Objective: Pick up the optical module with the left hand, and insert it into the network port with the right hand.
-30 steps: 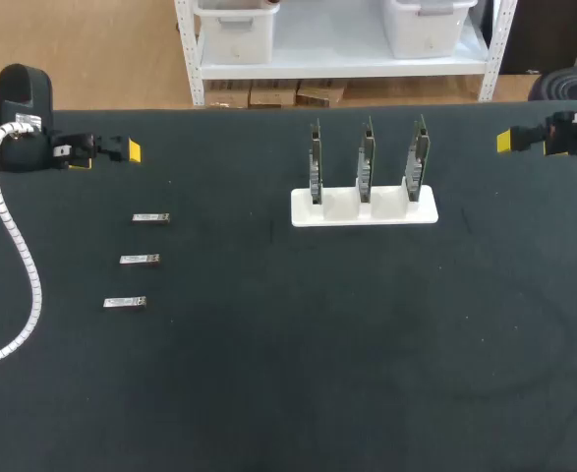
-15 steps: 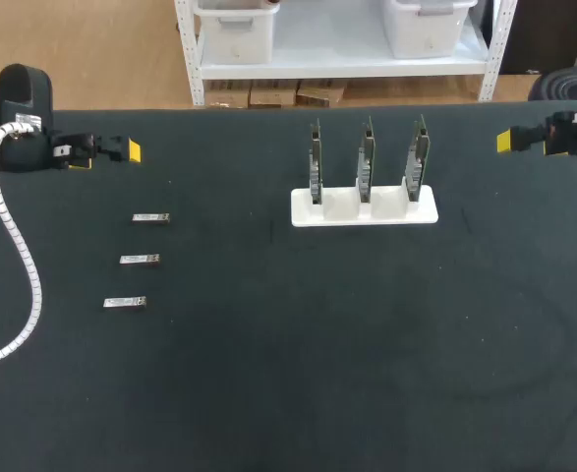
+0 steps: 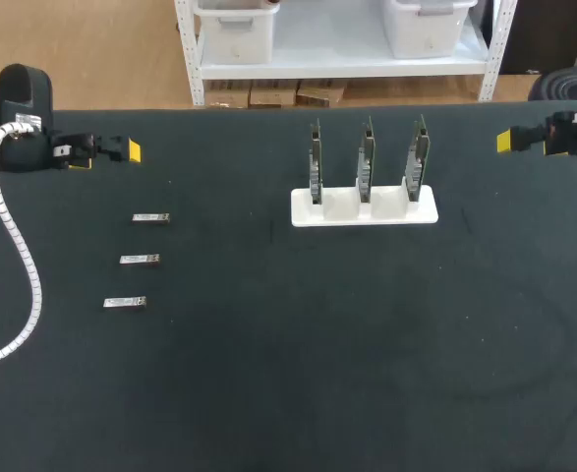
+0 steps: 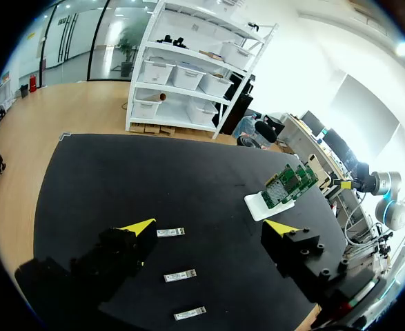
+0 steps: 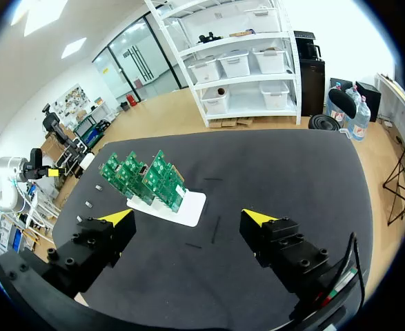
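Head view. Three modules lie in a slanting column at the left of the frame on the black table (image 3: 298, 374): top module (image 3: 151, 218), middle module (image 3: 140, 260), bottom module (image 3: 125, 303). None is touched.

Left gripper (image 3: 106, 155) sits at the upper left, near the top module but apart from it. In its wrist view the left gripper (image 4: 209, 227) has its fingers spread wide and holds nothing. All three modules lie on the table ahead of it, in line with the gap between the fingers.

Right gripper (image 3: 524, 145) is at the upper right edge, fingers spread and empty, well apart from the modules.

Three boards (image 3: 366, 157) stand upright in a white stand (image 3: 339, 208), upper middle.
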You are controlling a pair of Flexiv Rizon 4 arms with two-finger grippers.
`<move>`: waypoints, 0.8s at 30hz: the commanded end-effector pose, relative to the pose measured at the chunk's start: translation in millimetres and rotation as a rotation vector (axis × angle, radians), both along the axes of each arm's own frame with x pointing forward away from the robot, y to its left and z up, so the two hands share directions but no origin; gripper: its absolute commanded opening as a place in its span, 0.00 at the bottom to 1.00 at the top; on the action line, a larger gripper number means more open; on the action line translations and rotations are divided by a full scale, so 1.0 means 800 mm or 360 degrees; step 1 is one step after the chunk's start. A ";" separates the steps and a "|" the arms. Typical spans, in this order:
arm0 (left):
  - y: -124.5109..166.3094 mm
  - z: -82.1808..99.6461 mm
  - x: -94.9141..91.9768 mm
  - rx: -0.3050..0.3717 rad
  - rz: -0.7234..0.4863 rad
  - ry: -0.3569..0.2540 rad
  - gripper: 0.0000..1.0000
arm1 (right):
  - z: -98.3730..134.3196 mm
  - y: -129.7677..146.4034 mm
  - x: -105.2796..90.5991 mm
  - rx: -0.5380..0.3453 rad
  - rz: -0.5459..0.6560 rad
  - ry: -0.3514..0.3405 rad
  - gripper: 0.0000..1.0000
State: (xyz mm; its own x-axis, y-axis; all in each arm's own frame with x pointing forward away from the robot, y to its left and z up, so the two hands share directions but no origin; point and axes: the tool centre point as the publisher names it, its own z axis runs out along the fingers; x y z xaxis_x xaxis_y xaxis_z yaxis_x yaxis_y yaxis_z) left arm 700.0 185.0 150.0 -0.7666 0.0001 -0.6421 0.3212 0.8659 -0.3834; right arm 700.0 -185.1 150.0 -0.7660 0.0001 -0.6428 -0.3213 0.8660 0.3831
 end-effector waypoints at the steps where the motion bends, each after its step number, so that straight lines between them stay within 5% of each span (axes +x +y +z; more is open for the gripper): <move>1: 0.000 0.000 0.000 0.0000 0.0000 0.0000 1.00 | 0.000 0.000 0.000 0.0000 0.0000 0.0000 1.00; 16: 0.002 0.002 0.001 -0.0001 -0.0017 -0.0032 1.00 | 0.000 0.000 0.000 0.0000 0.0000 0.0000 1.00; 24: 0.007 -0.015 0.010 0.0274 -0.0188 -0.0120 1.00 | 0.000 0.000 0.000 0.0000 0.0000 0.0000 1.00</move>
